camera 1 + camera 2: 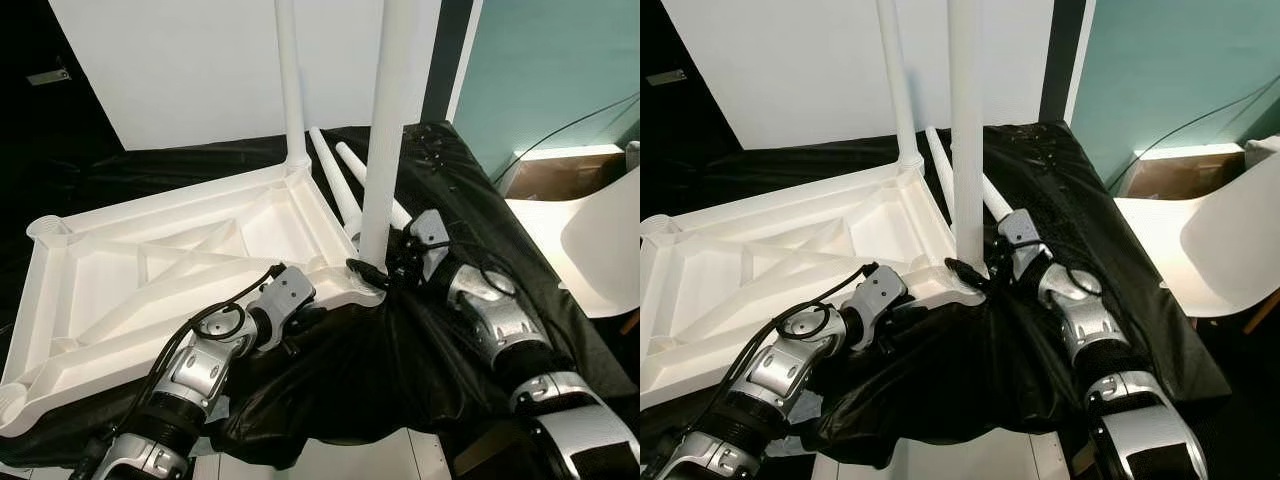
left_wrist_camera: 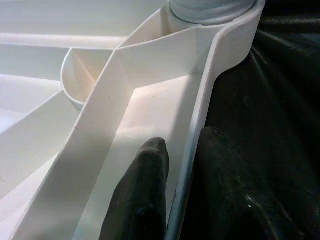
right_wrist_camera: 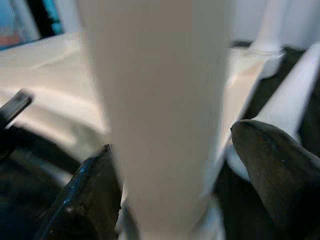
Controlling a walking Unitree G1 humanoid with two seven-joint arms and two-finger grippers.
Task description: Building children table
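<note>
The white plastic tabletop (image 1: 190,270) lies upside down on black cloth. Two legs (image 1: 385,130) stand upright in corner sockets; two loose legs (image 1: 335,180) lie beside it.
</note>
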